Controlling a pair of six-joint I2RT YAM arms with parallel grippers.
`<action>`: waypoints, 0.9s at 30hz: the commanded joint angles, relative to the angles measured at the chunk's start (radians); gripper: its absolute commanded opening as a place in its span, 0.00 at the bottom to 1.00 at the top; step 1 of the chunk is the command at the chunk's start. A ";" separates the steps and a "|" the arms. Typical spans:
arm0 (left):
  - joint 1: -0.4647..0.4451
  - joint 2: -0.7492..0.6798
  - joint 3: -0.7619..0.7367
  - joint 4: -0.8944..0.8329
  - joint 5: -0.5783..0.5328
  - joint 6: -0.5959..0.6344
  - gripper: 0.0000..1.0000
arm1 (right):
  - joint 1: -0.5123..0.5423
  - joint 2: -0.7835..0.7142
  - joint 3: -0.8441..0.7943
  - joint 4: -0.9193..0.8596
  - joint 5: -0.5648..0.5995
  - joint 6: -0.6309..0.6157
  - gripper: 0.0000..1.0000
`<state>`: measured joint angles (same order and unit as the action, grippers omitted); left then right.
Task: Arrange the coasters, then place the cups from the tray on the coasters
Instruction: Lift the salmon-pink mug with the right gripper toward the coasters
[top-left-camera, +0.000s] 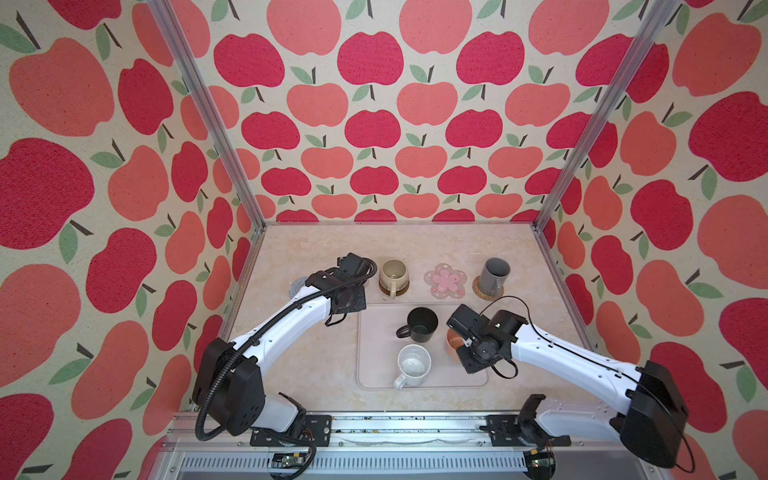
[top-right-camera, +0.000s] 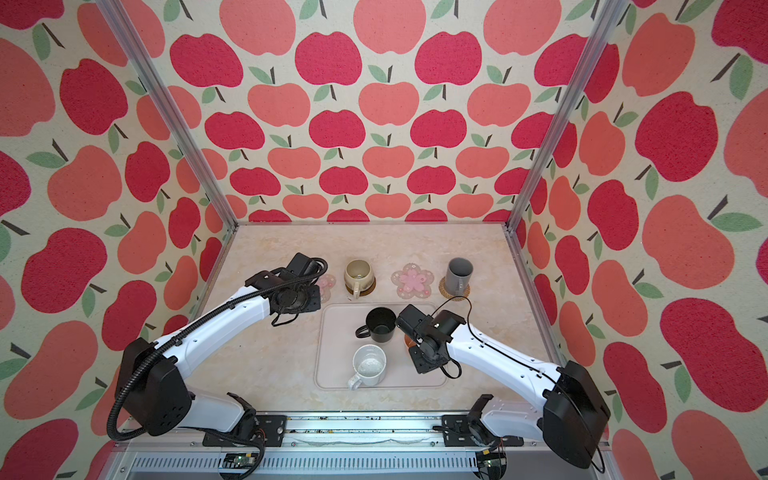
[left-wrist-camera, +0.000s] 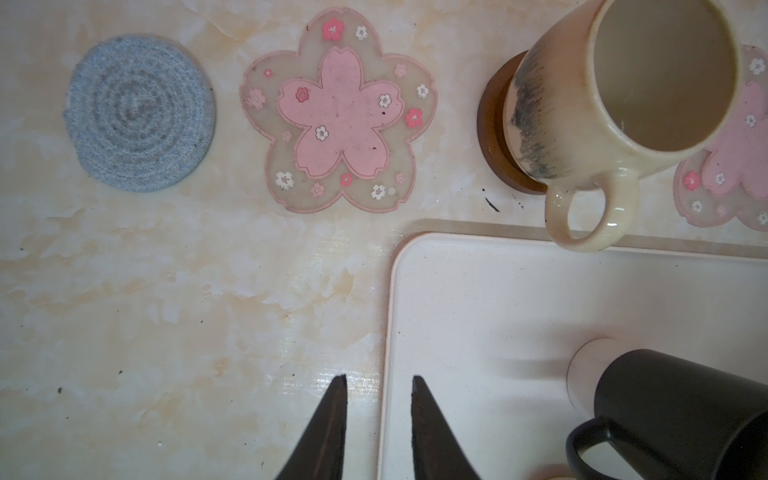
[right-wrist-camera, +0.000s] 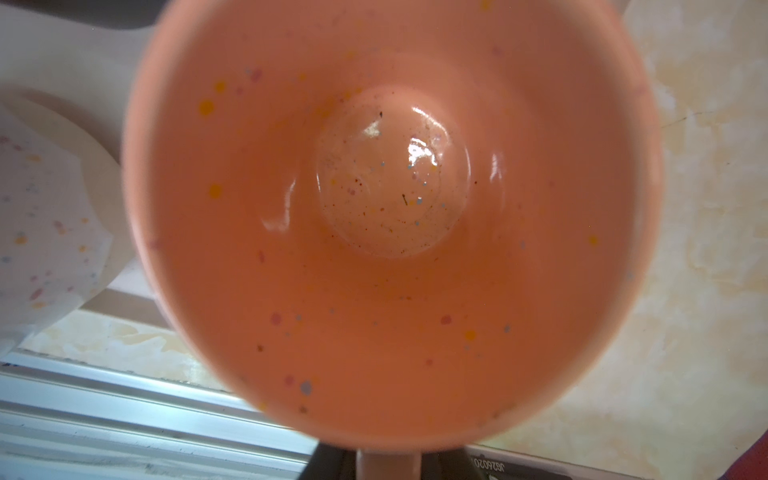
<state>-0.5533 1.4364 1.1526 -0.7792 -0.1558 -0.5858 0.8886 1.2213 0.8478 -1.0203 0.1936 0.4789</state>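
Beyond the large pale beige-pink rectangular tray (top-left-camera: 376, 370) on the marbled beige counter (top-left-camera: 316, 374), five coasters lie in a row. From the left they are a grey crocheted round coaster (left-wrist-camera: 139, 112), a pink flower-shaped coaster (left-wrist-camera: 338, 112), a dark brown wooden round coaster (left-wrist-camera: 492, 137) carrying the cream rounded mug (top-left-camera: 392, 276), a second pink flower-shaped coaster (top-left-camera: 444, 279), and a tan woven rattan round coaster (top-left-camera: 476, 291) under the tall grey mug (top-left-camera: 494, 276). On the tray stand the black mug (top-left-camera: 422, 324) and the white mug (top-left-camera: 413, 365). At its right edge the right end effector (right-wrist-camera: 388, 467) is clamped on the handle of the speckled peach-orange mug (right-wrist-camera: 390, 224); whether that mug is lifted I cannot tell. The left end effector (left-wrist-camera: 379, 377) hangs over the tray's far left corner, fingers slightly parted, holding nothing.
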 joint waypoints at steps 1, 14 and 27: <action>0.009 0.012 -0.003 -0.002 0.004 0.007 0.29 | -0.026 -0.032 0.056 -0.014 0.063 -0.028 0.00; 0.041 0.074 0.046 -0.001 0.016 0.037 0.29 | -0.158 -0.043 0.129 0.059 0.076 -0.121 0.00; 0.074 0.141 0.127 -0.008 0.029 0.061 0.29 | -0.261 0.060 0.247 0.149 0.040 -0.211 0.00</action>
<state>-0.4904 1.5627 1.2446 -0.7723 -0.1326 -0.5468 0.6403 1.2728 1.0405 -0.9375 0.2264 0.3050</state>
